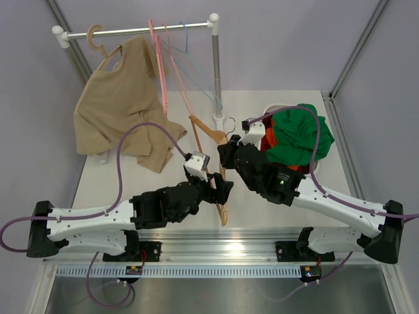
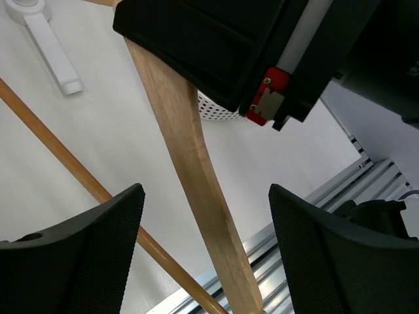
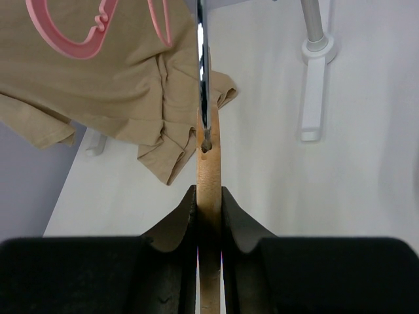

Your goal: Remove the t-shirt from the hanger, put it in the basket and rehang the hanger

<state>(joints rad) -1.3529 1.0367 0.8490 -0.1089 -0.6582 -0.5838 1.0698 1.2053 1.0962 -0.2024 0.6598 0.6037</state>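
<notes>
**Left claw** (image 2: 204,219): spread wide, its two pads flanking one flat arm of the wooden hanger (image 2: 186,144) without contact.

**Right claw** (image 3: 209,203): pinching the hanger at its neck, with the grip square on the wood.

**Green t-shirt** (image 1: 298,131): heaped in the white basket (image 2: 216,112) at the right, apart from the hanger (removal judged complete).

**Recommendation:** centre the left pads on the flat arm before any squeeze. Keep the right pinch firm so the wood cannot pivot.
</notes>
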